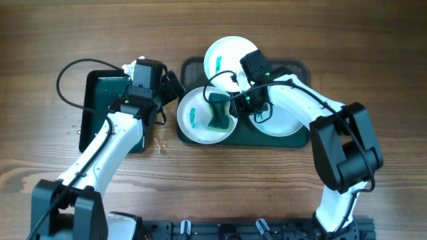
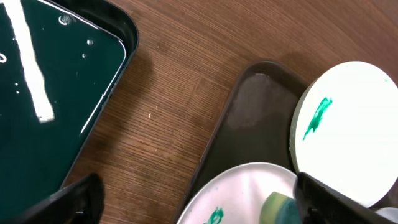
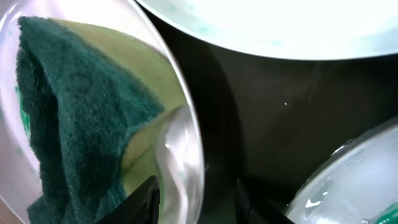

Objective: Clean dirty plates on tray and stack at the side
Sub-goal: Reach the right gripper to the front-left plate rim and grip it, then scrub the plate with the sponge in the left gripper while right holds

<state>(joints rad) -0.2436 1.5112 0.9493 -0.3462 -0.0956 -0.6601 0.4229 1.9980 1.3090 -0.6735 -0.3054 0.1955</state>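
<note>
Three white plates lie on the dark green tray (image 1: 300, 70). The far plate (image 1: 223, 57) has a teal smear. The left plate (image 1: 197, 123) overhangs the tray's left edge; it holds a smear and a green sponge (image 1: 217, 113). The right plate (image 1: 283, 123) lies partly under my right arm. My right gripper (image 1: 241, 107) straddles the left plate's right rim (image 3: 180, 143), fingers a little apart (image 3: 196, 202), beside the sponge (image 3: 74, 106). My left gripper (image 1: 173, 88) is wide open and empty (image 2: 199, 205) above the table left of the left plate.
A smaller dark tray (image 1: 110, 107) holding water stands at the left, under my left arm; it also shows in the left wrist view (image 2: 56, 93). Bare wooden table (image 2: 168, 106) lies between the two trays. Water drops lie on the table (image 1: 159, 143) by the left plate.
</note>
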